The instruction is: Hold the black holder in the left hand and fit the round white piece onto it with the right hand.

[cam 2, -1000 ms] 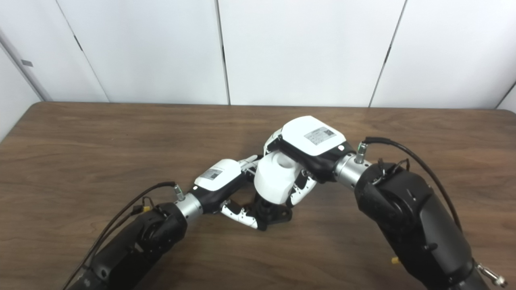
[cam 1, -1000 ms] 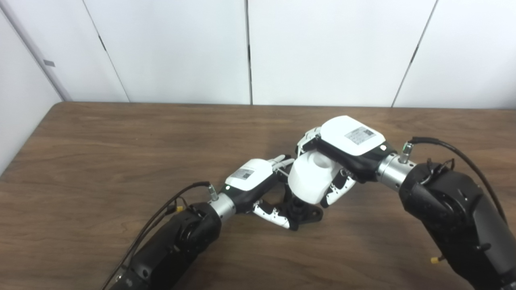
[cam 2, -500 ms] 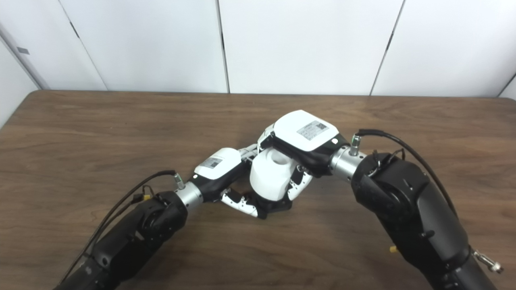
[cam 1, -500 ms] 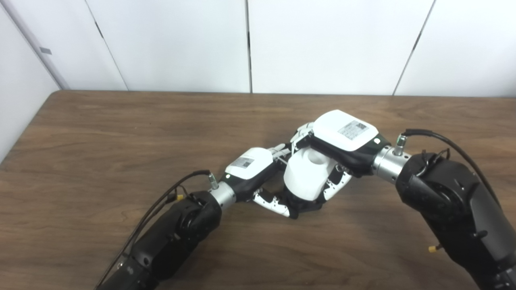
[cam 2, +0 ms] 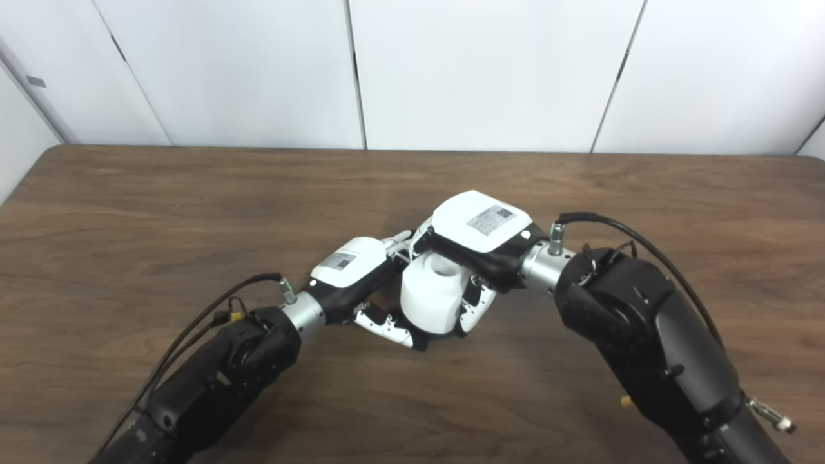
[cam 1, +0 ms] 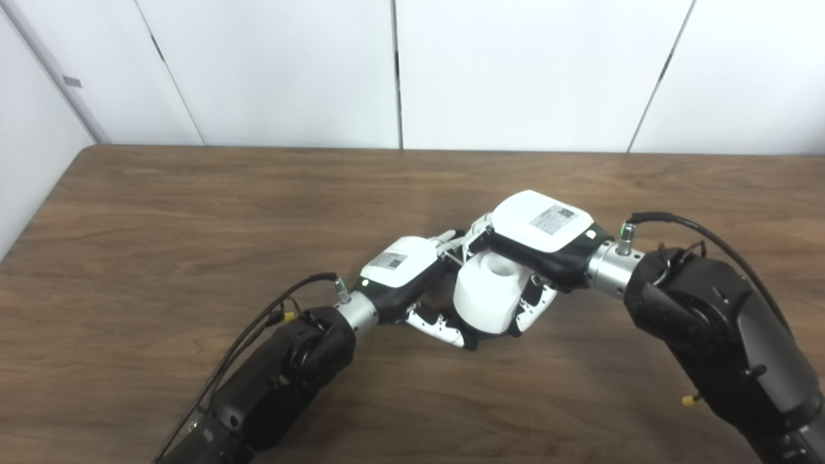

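From my seat, the left hand point(cam 1: 401, 278) sits at about nine o'clock of the joint work, its fingers point(cam 1: 438, 327) curled around the base of the small black plastic holder point(cam 1: 470, 340), which rests low on the dark wooden table point(cam 1: 161, 232). Only a sliver of that holder shows beneath everything else, so I cannot tell how firm the grip is. Directly above it sits the round white plastic piece point(cam 1: 486, 298), a squat cylinder with a shallow recess on top, covering nearly all of the holder. At three o'clock the right hand point(cam 1: 540, 237) grasps that piece from above, palm over its far side and fingers point(cam 1: 530, 308) wrapped down its right flank.

I judge the piece is close to seated, though the joint itself is hidden. My worries: the piece appears slightly tilted, so pressing down could jam it askew; the left fingers sit just beside its lower rim and could be pinched; and if I let go too soon, it may tip off.
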You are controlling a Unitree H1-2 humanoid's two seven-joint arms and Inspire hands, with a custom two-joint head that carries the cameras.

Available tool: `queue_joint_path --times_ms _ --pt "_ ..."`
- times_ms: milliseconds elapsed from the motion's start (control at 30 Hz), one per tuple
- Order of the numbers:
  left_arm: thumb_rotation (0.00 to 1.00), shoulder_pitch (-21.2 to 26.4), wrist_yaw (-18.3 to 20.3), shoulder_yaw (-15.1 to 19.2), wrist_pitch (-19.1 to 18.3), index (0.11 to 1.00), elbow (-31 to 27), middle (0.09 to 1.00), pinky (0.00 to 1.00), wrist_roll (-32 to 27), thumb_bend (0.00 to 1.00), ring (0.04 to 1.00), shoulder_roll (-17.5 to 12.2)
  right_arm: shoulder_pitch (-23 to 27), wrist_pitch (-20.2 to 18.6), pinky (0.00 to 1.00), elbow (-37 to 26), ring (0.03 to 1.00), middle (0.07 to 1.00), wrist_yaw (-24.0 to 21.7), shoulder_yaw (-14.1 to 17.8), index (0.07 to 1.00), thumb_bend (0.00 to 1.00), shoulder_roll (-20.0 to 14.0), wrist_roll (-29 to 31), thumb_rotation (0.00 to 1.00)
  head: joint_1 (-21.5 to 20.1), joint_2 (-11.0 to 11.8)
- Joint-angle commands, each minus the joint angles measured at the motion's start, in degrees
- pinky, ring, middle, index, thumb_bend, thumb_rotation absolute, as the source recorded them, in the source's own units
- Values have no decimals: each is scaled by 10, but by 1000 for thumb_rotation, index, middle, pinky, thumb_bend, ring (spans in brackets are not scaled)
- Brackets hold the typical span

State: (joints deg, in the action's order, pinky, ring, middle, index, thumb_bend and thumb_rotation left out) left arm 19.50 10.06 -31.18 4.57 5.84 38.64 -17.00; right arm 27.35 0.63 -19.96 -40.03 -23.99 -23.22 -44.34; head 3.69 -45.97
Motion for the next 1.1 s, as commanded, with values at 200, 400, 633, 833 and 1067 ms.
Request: queue_joint_path --times_ms 200,400,633,833,1067 --pt "70 -21 49 -24 -19 483 13 958 928 16 523 1000 1 10 35 722 26 797 731 36 -6 480 526 13 0 140 4 -3" --pt "71 -21 51 -25 -22 482 8 958 933 19 524 1000 -1 8 29 743 34 798 731 39 -16 480 526 25 -8 141 1 -4" --pt "70 -21 49 -24 -20 483 13 946 955 12 524 1000 3 9 35 744 32 799 733 40 -21 481 526 29 -13 142 4 -6" --pt "72 -21 45 -25 -21 482 11 948 932 18 524 1000 2 3 38 743 31 798 724 30 -30 481 526 21 -16 142 4 -8" --pt "71 -22 53 -22 -27 483 5 958 940 14 523 1000 2 -1 45 763 28 802 721 16 -36 481 526 0 0 141 3 -10"
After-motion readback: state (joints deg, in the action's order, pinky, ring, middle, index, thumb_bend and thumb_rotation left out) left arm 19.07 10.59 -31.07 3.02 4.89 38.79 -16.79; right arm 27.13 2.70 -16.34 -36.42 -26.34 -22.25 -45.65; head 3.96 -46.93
